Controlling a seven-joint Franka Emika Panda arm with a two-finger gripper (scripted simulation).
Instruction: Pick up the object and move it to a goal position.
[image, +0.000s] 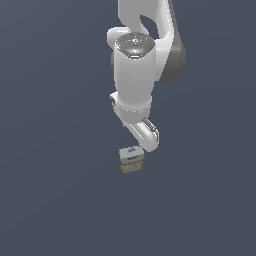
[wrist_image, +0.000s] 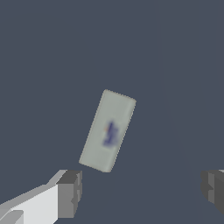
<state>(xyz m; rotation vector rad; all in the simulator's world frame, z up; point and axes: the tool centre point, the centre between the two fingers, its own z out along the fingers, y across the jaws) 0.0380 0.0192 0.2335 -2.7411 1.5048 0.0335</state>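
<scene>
We start at the exterior view's left, and there we see only the plain dark blue-grey desk (image: 55, 150). Toward the middle sits the object (image: 132, 159), a small pale grey-beige box with yellow at its edges and a blue-purple mark on its top face, resting flat on the desk. Just above it and a touch to the exterior view's right hangs the white arm (image: 135, 75), coming down from the upper edge, its wrist tilted so the pincer end points down toward the box. In this view we cannot make out the fingertips themselves, nor whether anything touches the box.

Over to the wrist view now: the object (wrist_image: 107, 130) lies as a long pale rectangle, turned at a slant, the blue-purple mark blurred at its middle. We see one dark grey finger (wrist_image: 70, 194) on a white mount and the other dark finger at the opposite edge, so the pincer (wrist_image: 142, 190) stands wide apart, gripping nothing. The box lies beyond the fingers, clear of both, not between them.
</scene>
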